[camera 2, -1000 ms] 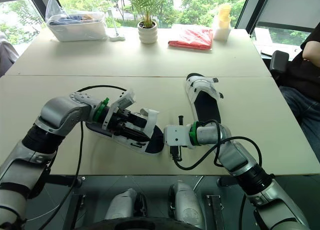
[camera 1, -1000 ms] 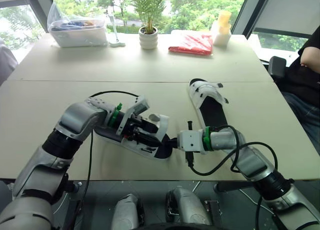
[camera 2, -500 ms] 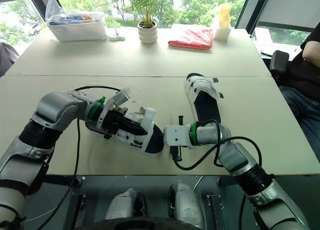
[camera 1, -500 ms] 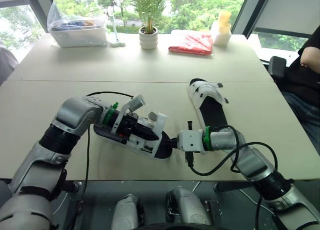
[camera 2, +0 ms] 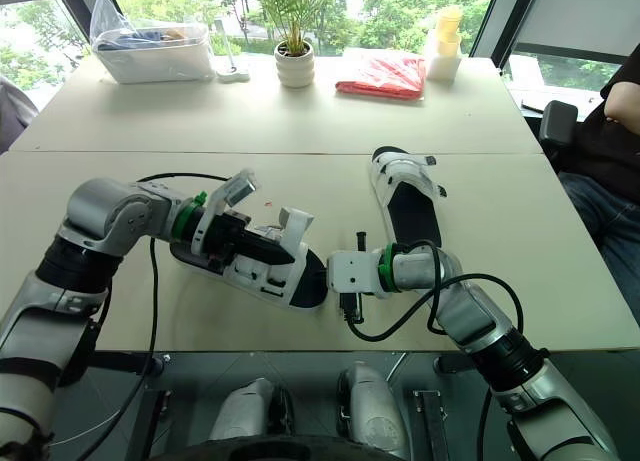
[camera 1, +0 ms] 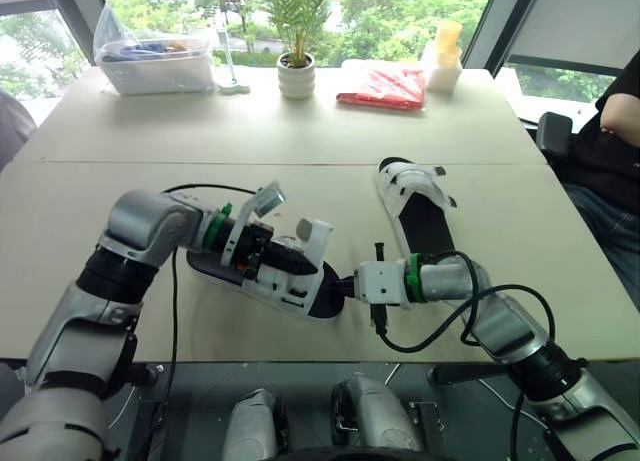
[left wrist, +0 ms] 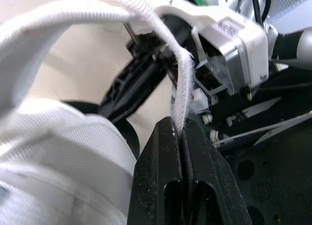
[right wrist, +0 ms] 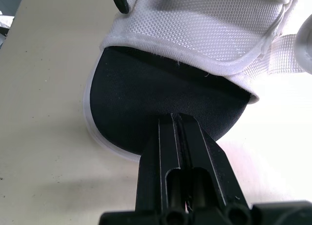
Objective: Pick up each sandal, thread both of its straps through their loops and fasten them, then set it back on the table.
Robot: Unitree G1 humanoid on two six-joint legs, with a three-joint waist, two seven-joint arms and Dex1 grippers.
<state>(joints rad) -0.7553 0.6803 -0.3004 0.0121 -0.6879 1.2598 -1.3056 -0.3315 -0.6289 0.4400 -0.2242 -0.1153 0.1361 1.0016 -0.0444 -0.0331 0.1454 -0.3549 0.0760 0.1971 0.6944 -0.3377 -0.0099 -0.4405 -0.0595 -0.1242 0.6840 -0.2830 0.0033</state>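
Two tight grips: your left pincer (left wrist: 178,125) is shut on the white strap (left wrist: 184,81), your right pincer (right wrist: 176,118) on the sole edge of the sandal (camera 1: 300,293) at lower centre of the worktop (camera 1: 120,181), so a hard tug could slip the strap free.

a sandal (camera 1: 300,293) lies on the near table (camera 1: 80,206), a second sandal (camera 1: 420,209) to its right and farther back. the left gripper (left wrist: 179,132) pinches the first one's strap (left wrist: 183,88); the right gripper (right wrist: 176,118) clamps its right end. on the far table (camera 1: 150,126), left to right: bin (camera 1: 160,69), plant (camera 1: 297,76), cloth (camera 1: 383,86), cups (camera 1: 443,61).
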